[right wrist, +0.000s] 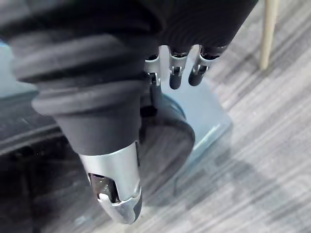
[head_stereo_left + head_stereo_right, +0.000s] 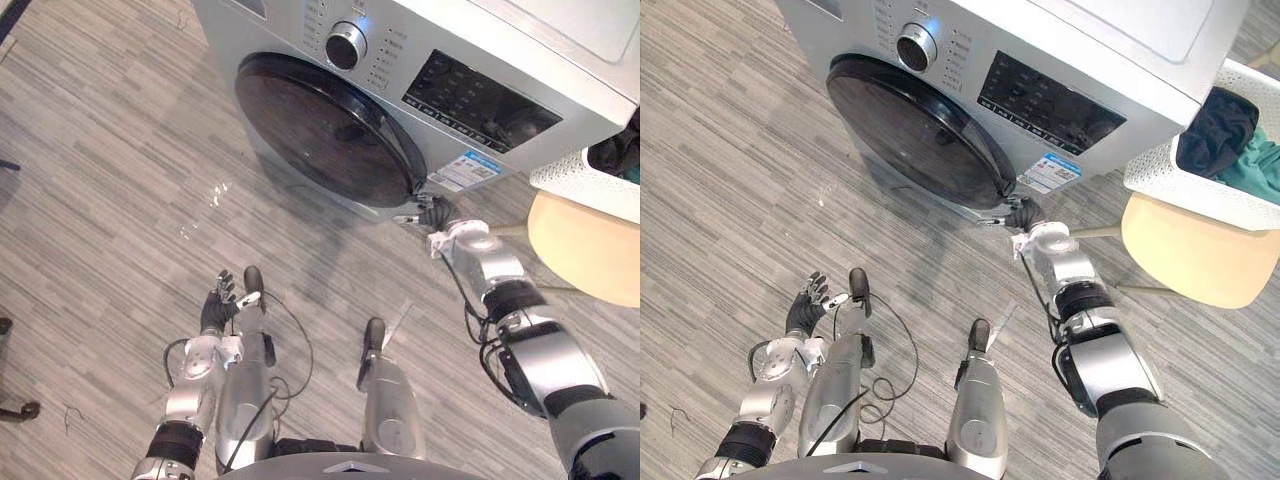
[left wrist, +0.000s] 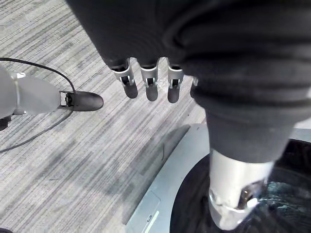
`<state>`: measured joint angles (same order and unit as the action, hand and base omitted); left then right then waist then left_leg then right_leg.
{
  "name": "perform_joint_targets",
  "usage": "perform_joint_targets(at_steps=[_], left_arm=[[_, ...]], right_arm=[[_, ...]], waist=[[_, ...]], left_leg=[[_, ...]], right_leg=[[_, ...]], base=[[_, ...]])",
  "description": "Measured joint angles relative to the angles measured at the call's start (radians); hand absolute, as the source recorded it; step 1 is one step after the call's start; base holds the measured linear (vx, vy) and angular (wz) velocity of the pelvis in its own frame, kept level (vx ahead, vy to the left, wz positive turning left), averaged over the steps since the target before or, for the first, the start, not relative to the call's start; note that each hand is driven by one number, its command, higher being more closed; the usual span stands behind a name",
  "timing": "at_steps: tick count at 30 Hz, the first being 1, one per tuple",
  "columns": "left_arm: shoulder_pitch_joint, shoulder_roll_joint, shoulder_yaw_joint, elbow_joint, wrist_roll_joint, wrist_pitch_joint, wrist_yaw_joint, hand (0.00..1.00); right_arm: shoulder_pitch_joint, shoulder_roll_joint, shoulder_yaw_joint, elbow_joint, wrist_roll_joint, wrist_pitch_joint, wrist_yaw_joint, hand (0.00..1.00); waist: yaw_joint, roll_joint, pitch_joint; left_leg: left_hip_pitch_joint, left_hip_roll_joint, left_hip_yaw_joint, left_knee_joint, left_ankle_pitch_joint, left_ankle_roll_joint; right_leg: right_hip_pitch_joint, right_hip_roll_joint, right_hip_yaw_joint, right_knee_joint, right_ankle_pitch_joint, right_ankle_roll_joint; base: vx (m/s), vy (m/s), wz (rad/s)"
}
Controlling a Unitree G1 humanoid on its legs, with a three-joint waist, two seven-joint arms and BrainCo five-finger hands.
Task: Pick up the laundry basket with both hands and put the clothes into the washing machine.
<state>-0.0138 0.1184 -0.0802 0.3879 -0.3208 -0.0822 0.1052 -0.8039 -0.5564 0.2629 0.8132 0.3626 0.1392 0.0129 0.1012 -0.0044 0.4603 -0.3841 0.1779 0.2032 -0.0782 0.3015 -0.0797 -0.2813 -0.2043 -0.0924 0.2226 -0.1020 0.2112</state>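
Hands apart right now: the left hand hangs low over the floor, well out in front of the washing machine, fingers relaxed and holding nothing. It looks idle. Moving across, the round dark door of the machine sits shut against the front. At the door's right-hand rim is the right hand, stretched right up to the edge, fingers loose rather than clenched. Whether they actually touch the rim, I cannot tell. Just to the right of the machine, the white laundry basket rests on a pale round stool, the clothes heaped inside, dark and teal, untouched. So I'd say this is the door-opening step, with the basket lift not yet begun. Next, that right hand needs to hook behind the rim and swing the door wide; only then can both hands go to the basket.
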Motion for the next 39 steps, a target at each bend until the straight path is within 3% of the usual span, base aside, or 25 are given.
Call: perform_joint_targets(at_steps=[5, 10, 12, 13, 14, 15, 18, 19, 21, 22, 23, 25, 27, 31, 32, 36, 39], left_arm=[[-0.001, -0.006, 0.006, 0.007, 0.000, 0.000, 0.002, 0.00], [-0.001, -0.021, 0.021, 0.003, -0.016, -0.001, 0.015, 0.00], [-0.002, -0.022, 0.018, -0.005, -0.024, -0.001, 0.019, 0.00], [-0.003, -0.022, 0.021, -0.012, -0.028, -0.001, 0.019, 0.00], [0.002, -0.024, 0.022, -0.013, -0.029, -0.002, 0.019, 0.00], [0.003, -0.023, 0.020, -0.016, -0.029, -0.002, 0.018, 0.00], [0.004, -0.010, 0.005, -0.023, -0.027, -0.011, -0.008, 0.00], [0.010, 0.007, -0.002, -0.022, -0.019, -0.011, -0.025, 0.00], [0.028, 0.013, -0.003, -0.020, -0.007, -0.010, -0.044, 0.00], [0.029, 0.021, -0.010, -0.034, 0.001, -0.016, -0.064, 0.00], [0.029, 0.022, -0.008, -0.035, 0.004, -0.021, -0.068, 0.00], [0.030, 0.026, 0.005, -0.024, 0.012, -0.023, -0.066, 0.00], [0.028, 0.023, 0.005, -0.023, 0.030, -0.023, -0.065, 0.00], [0.011, 0.018, 0.000, -0.022, 0.052, -0.023, -0.055, 0.00], [0.004, 0.020, 0.070, -0.015, 0.051, -0.028, -0.013, 0.00], [-0.001, 0.077, 0.093, -0.014, 0.051, -0.029, 0.001, 0.00], [0.009, 0.061, 0.099, -0.053, 0.066, -0.027, 0.011, 0.00]], right_arm=[[-0.036, 0.005, 0.002, 0.001, -0.008, 0.034, -0.001, 0.00], [-0.091, 0.007, 0.009, 0.013, -0.017, 0.037, -0.002, 0.00], [-0.116, 0.006, 0.014, 0.027, -0.016, 0.037, -0.003, 0.00], [-0.129, 0.002, 0.023, 0.026, -0.014, 0.037, -0.004, 0.00], [-0.143, -0.001, 0.054, 0.024, 0.000, 0.036, -0.001, 0.00], [-0.150, -0.028, 0.142, -0.016, 0.008, 0.036, -0.006, 0.00], [-0.153, -0.222, 0.456, -0.149, 0.223, 0.040, 0.049, 0.00], [-0.176, -0.290, 0.593, -0.245, 0.291, 0.077, 0.109, 0.00], [-0.239, -0.339, 0.760, -0.337, 0.354, 0.127, 0.143, 0.00], [-0.279, -0.421, 0.882, -0.466, 0.403, 0.154, 0.258, 0.00], [-0.285, -0.439, 0.908, -0.513, 0.424, 0.154, 0.308, 0.00], [-0.283, -0.390, 0.907, -0.661, 0.474, 0.141, 0.427, 0.00], [-0.278, -0.289, 0.861, -0.713, 0.515, 0.077, 0.459, 0.00], [-0.173, -0.131, 0.633, -0.712, 0.538, -0.009, 0.453, 0.00], [-0.105, -0.071, 0.569, -0.681, 0.543, -0.028, 0.430, 0.00], [0.005, 0.015, 0.558, -0.596, 0.543, -0.032, 0.412, 0.00], [0.121, 0.011, 0.571, -0.551, 0.542, -0.031, 0.413, 0.00]], waist=[[0.005, -0.007, 0.003], [0.006, -0.007, 0.003], [0.005, -0.008, 0.004], [0.006, -0.023, 0.013], [0.011, -0.021, 0.018], [0.002, -0.024, 0.020], [0.016, -0.024, 0.020], [0.017, -0.036, 0.021], [0.021, -0.044, 0.024], [0.021, -0.044, 0.023], [0.027, -0.044, 0.023], [0.035, -0.041, 0.023], [0.042, -0.033, 0.022], [0.095, -0.030, 0.022], [0.110, -0.029, 0.020], [0.104, -0.029, 0.020], [0.095, -0.030, 0.019]], left_leg=[[-0.003, 0.011, 0.019, 0.000, 0.002, 0.003], [-0.030, 0.030, 0.017, -0.001, -0.003, -0.002], [-0.047, 0.030, 0.018, -0.007, -0.029, -0.034], [-0.053, 0.013, 0.004, 0.019, -0.017, -0.010], [-0.053, 0.012, -0.015, 0.026, -0.014, -0.004], [-0.056, 0.007, -0.013, 0.019, -0.012, -0.003], [-0.059, 0.013, -0.027, 0.001, -0.022, -0.019], [-0.062, 0.013, -0.036, 0.024, -0.020, -0.007], [-0.073, 0.022, -0.046, 0.078, -0.044, -0.007], [-0.065, 0.025, -0.051, 0.064, -0.043, -0.010], [-0.061, 0.029, -0.052, 0.055, -0.039, -0.016], [-0.049, 0.047, -0.055, 0.028, -0.028, -0.028], [-0.047, 0.049, -0.063, 0.021, -0.014, -0.028], [-0.023, 0.039, -0.065, 0.018, -0.015, -0.030], [-0.010, 0.032, -0.072, 0.017, -0.023, -0.030], [-0.008, 0.011, -0.070, 0.018, -0.033, -0.023], [-0.007, 0.000, -0.072, 0.018, -0.038, -0.019]], right_leg=[[-0.002, 0.008, 0.006, -0.033, 0.035, -0.001], [-0.022, 0.029, 0.007, -0.059, 0.055, -0.013], [-0.028, 0.031, 0.006, -0.086, 0.076, -0.018], [-0.025, 0.008, 0.010, -0.117, 0.085, -0.009], [-0.022, 0.018, 0.014, -0.120, 0.092, 0.007], [-0.019, 0.018, 0.020, -0.132, 0.101, 0.001], [-0.003, 0.026, -0.012, -0.146, 0.109, -0.008], [0.010, 0.011, -0.023, -0.167, 0.109, -0.008], [0.018, 0.032, -0.009, -0.166, 0.105, 0.000], [0.020, 0.038, -0.008, -0.166, 0.110, -0.013], [0.020, 0.042, -0.009, -0.167, 0.110, -0.014], [0.017, 0.061, -0.022, -0.161, 0.107, -0.018], [0.017, 0.065, -0.028, -0.155, 0.097, -0.021], [0.027, 0.054, -0.040, -0.107, 0.061, -0.028], [0.042, 0.047, -0.057, -0.088, 0.043, -0.032], [0.040, 0.026, -0.056, -0.075, 0.034, -0.027], [0.043, 0.016, -0.057, -0.073, 0.032, -0.023]], base=[[0.00, -0.027, -0.13], [-0.06, -0.033, -0.07], [-0.08, -0.012, -0.05], [-0.05, 0.016, -0.19], [-0.04, 0.026, -0.22], [-0.03, 0.011, -0.05], [0.00, -0.017, 0.21], [0.02, -0.065, -0.07], [0.03, -0.080, -0.21], [0.05, -0.072, 0.00], [0.08, -0.116, 0.01], [0.09, -0.148, -0.06], [0.10, -0.099, 0.04], [0.13, -0.040, 0.19], [0.12, -0.011, 0.26], [0.05, 0.018, 0.10], [-0.01, 0.029, 0.05]])
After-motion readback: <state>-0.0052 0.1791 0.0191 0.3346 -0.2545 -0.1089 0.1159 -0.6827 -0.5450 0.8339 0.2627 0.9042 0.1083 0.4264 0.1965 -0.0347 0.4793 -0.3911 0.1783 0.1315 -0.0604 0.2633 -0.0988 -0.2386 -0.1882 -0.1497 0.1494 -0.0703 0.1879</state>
